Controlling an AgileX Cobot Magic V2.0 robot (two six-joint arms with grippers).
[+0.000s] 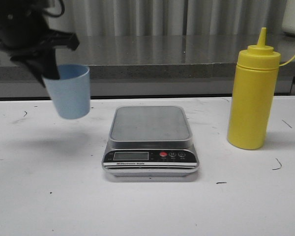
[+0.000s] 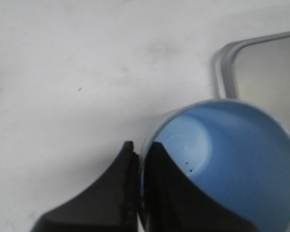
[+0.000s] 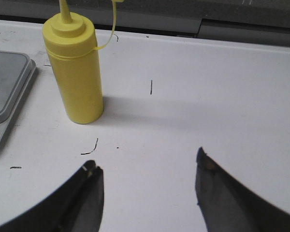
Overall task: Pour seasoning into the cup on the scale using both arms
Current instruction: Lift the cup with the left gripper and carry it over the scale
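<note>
The light blue cup point(image 1: 69, 93) hangs in the air left of the scale point(image 1: 151, 142), slightly tilted. My left gripper point(image 1: 48, 73) is shut on its rim, one finger inside and one outside, as the left wrist view shows at the cup point(image 2: 232, 159) and gripper point(image 2: 141, 145). The scale's platform point(image 2: 261, 72) lies beyond the cup there, bare. The yellow seasoning bottle point(image 1: 253, 93) stands upright on the table right of the scale. My right gripper point(image 3: 147, 162) is open over bare table, short of the seasoning bottle point(image 3: 77, 72); it is out of the front view.
The white table point(image 1: 147, 206) carries small dark marks. A grey ledge point(image 1: 162, 64) runs along the back, with a corrugated wall behind it. A yellow tether loops from the bottle's neck point(image 3: 108, 29).
</note>
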